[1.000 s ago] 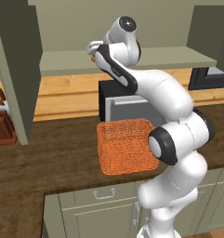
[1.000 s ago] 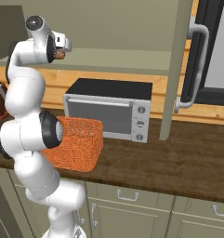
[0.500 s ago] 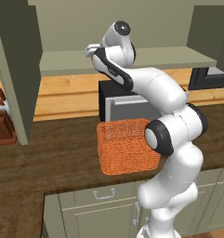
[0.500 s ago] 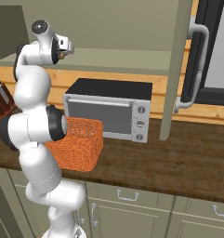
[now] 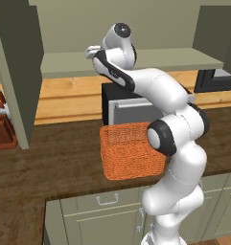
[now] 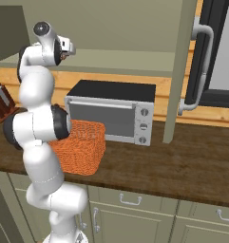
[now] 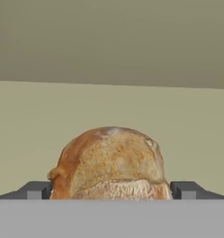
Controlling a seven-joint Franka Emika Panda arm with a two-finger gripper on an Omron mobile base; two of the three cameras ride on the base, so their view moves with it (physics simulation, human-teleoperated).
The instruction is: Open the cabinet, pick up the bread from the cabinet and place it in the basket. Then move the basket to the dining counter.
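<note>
Left base view: the cabinet [image 5: 136, 60] stands open, the gripper [image 5: 93, 50] reaches onto its shelf, and the basket [image 5: 132, 150] sits on the counter [image 5: 50, 165] near the front edge, before the microwave [image 5: 118, 103]. Right base view: the basket [image 6: 81, 146] rests left of the microwave [image 6: 113, 110], the open door [image 6: 180, 71] to the right. Hand view: the 2 fingers [image 7: 35, 190] stand wide apart on either side of the bread [image 7: 111, 162], which lies on the shelf [image 7: 39, 121]; contact cannot be told.

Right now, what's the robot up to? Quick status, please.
Gripper open, fingertips either side of the bread on the cabinet shelf. Not gripped yet. Basket waiting by the microwave. Nothing in the way.
</note>
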